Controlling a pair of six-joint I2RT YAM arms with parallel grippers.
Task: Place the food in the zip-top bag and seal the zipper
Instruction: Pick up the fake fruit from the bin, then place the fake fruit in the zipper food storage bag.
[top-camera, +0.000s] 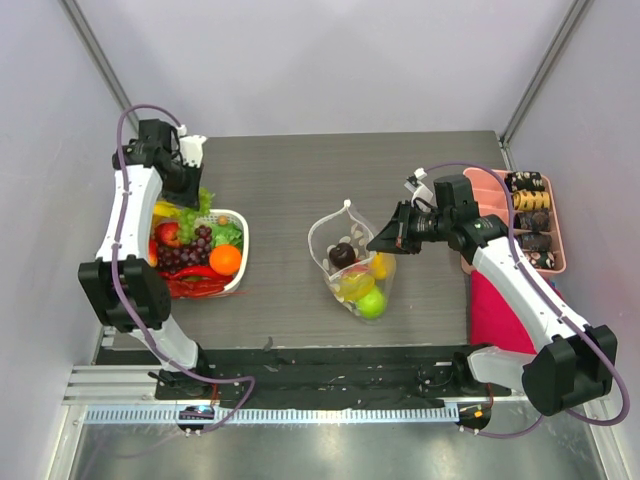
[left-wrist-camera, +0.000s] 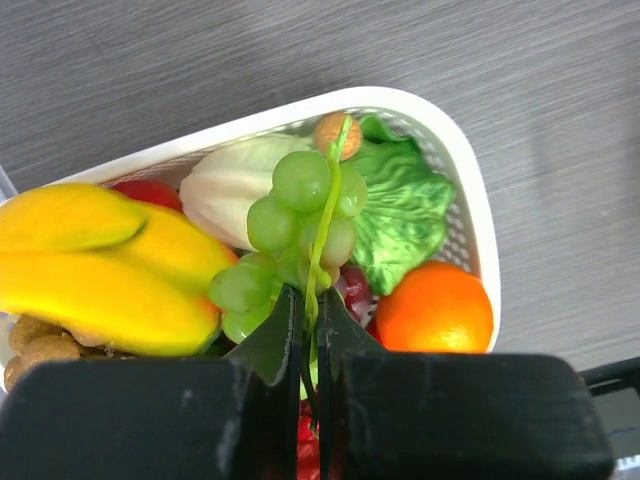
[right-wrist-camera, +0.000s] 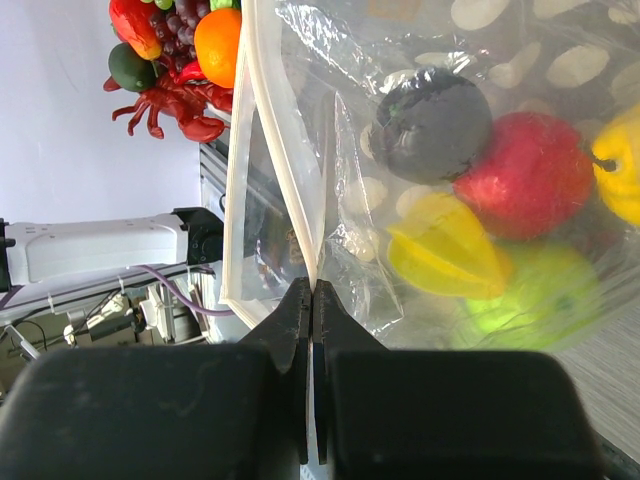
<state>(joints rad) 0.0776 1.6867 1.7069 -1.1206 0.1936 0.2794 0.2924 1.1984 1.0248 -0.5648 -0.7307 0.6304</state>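
The dotted zip-top bag (top-camera: 352, 268) stands open mid-table and holds a green apple (top-camera: 371, 303), yellow fruits, a red fruit (right-wrist-camera: 525, 172) and a dark fruit (right-wrist-camera: 432, 122). My right gripper (top-camera: 380, 240) is shut on the bag's mouth edge (right-wrist-camera: 312, 285), by the zipper (right-wrist-camera: 285, 170). My left gripper (top-camera: 190, 200) hovers over the far end of the white basket (top-camera: 243, 250). In its wrist view it (left-wrist-camera: 310, 295) is shut on the stem of a green grape bunch (left-wrist-camera: 300, 215). An orange (left-wrist-camera: 435, 305), a green leafy piece (left-wrist-camera: 405, 210) and yellow fruits (left-wrist-camera: 100, 265) lie in the basket (left-wrist-camera: 470, 190).
A pink tray (top-camera: 500, 180) with dark and yellow patterned cloth rolls sits at the right edge, with a pink cloth (top-camera: 490, 312) below it. Grey walls close in both sides. A red toy crab (right-wrist-camera: 175, 105) and dark grapes (top-camera: 190, 252) are also in the basket.
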